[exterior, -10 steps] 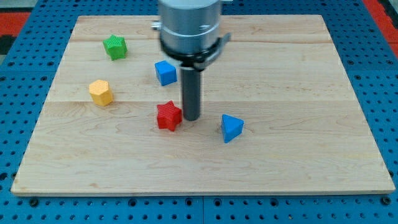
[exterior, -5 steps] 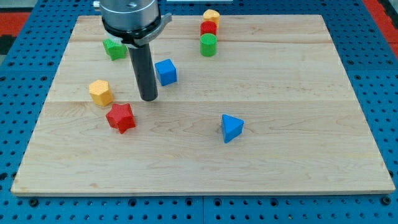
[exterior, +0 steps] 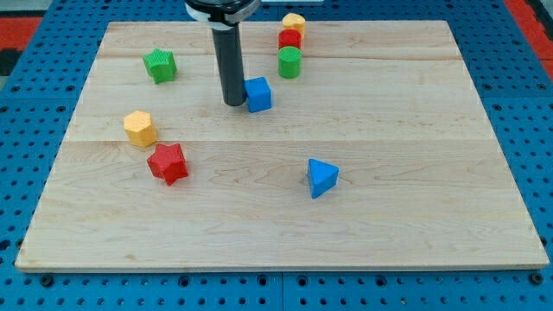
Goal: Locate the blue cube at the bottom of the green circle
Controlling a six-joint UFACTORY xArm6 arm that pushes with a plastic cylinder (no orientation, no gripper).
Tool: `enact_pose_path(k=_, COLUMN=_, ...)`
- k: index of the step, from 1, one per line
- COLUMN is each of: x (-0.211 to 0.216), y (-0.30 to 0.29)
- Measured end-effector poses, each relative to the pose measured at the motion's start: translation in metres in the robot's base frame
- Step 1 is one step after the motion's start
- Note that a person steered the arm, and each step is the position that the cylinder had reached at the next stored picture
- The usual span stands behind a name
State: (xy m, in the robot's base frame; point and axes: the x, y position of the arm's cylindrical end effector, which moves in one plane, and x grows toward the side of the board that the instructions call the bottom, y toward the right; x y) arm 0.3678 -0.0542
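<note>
The blue cube (exterior: pixel 258 94) lies on the wooden board (exterior: pixel 389 173), below and a little left of the green circle (exterior: pixel 289 62). My tip (exterior: pixel 233 103) stands right at the cube's left side, touching or nearly touching it. The green circle is the lowest of a short column near the view's top, under a red block (exterior: pixel 290 40) and a yellow block (exterior: pixel 294 22).
A green star-like block (exterior: pixel 160 66) sits at the upper left. A yellow hexagonal block (exterior: pixel 140 128) and a red star (exterior: pixel 168 163) lie at the left. A blue triangle block (exterior: pixel 322 178) lies right of centre.
My tip moved up and to the right, to the blue cube's left side. The blue cube slid right and slightly up, closer to the green circle. The red star was pushed left earlier.
</note>
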Motion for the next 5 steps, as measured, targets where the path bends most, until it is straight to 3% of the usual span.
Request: enact_pose_path(k=5, x=-0.013, y=0.027)
